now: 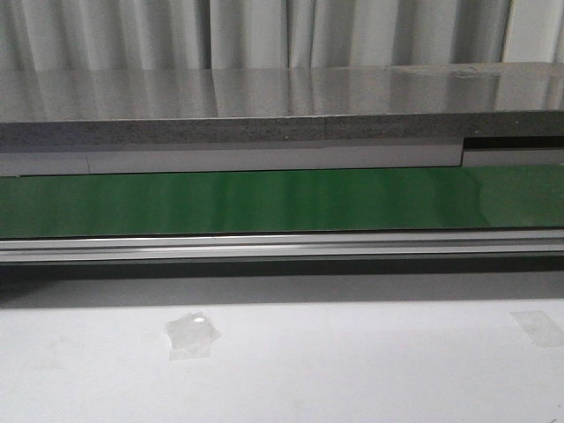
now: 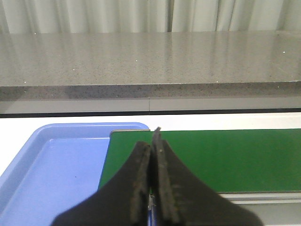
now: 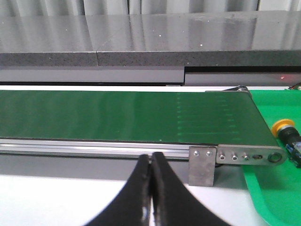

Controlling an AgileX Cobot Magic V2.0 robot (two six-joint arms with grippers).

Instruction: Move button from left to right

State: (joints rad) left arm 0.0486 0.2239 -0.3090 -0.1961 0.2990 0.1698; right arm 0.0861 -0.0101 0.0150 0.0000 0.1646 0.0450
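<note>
The button [image 3: 288, 135], with a yellow-orange cap on a black body, lies on its side in a green tray [image 3: 273, 188] just past the end of the green conveyor belt [image 3: 127, 115] in the right wrist view. My right gripper [image 3: 151, 156] is shut and empty, in front of the belt's metal rail, well apart from the button. My left gripper [image 2: 152, 141] is shut and empty, above the other end of the belt [image 2: 211, 157] beside an empty blue tray [image 2: 56, 165]. Neither gripper shows in the front view.
The belt [image 1: 282, 201] runs across the front view behind an aluminium rail [image 1: 282, 247]. A grey stone counter [image 1: 282, 106] stands behind it. Tape scraps [image 1: 192, 335] lie on the white table. A metal bracket [image 3: 202, 165] hangs at the belt's end.
</note>
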